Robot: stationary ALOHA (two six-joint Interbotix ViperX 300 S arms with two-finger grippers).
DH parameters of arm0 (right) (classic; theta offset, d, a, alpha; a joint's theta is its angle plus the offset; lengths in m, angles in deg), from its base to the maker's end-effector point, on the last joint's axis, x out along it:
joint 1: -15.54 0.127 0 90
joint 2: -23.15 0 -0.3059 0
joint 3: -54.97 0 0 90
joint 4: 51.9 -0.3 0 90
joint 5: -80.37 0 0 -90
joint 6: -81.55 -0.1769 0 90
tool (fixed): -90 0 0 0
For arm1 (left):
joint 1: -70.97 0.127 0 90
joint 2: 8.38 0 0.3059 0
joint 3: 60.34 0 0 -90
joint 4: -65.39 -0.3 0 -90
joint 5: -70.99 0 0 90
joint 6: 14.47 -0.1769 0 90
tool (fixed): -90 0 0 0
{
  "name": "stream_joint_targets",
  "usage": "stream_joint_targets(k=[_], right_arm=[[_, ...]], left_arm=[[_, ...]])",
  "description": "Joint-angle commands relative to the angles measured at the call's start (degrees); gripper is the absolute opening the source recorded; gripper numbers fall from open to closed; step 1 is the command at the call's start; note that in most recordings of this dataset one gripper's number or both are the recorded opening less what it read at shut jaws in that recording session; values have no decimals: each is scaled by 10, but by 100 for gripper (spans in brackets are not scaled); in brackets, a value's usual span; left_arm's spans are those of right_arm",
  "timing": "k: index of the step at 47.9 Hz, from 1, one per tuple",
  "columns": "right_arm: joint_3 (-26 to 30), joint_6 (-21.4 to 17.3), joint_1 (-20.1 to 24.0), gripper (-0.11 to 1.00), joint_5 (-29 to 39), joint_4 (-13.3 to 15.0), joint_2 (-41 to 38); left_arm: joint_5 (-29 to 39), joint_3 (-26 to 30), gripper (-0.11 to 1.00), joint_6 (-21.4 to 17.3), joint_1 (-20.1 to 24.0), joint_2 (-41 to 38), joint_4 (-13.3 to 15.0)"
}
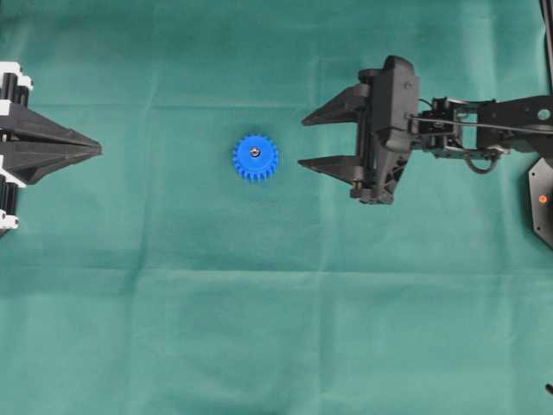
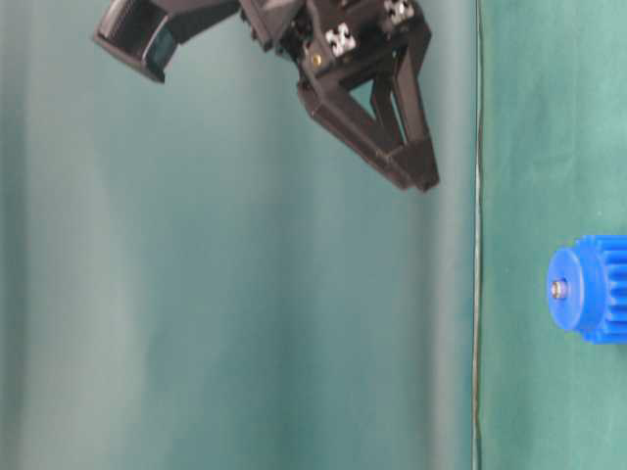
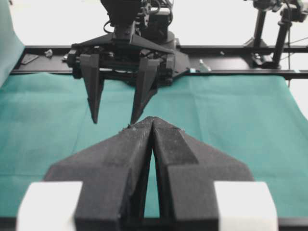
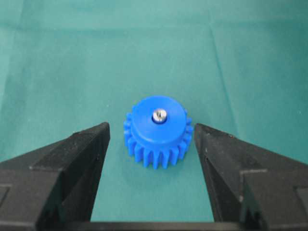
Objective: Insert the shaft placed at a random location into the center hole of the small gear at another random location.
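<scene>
We see a bright blue small gear [image 1: 256, 157] on a plain dark green cloth [image 1: 259, 328] covering the bench. At the gear's middle sits the shiny silver-grey shaft [image 4: 160, 115]. Both tools, left [image 1: 93, 150] and right [image 1: 309, 140], are matt black; the left carries white blocks.

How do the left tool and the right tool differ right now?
The left tool has its black fingers pressed together into one point; the right tool has its fingers spread wide apart. The left tool sits at the left edge of the overhead view, far from the bright blue plastic toothed gear; the right tool sits just beside it, holding nothing. Both are black, empty, and point toward the gear.
</scene>
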State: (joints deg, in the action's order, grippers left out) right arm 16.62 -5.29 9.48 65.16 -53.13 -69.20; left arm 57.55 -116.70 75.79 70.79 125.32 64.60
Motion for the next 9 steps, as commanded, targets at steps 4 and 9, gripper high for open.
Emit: stream_joint_targets(k=[4,9], right_arm=[[-4,0,2,76,5,-1,21],[-4,0,2,76,12,-1,22]], left_arm=[[-4,7,0,1,-1,-4,-2],[-4,7,0,1,0,-4,-1]])
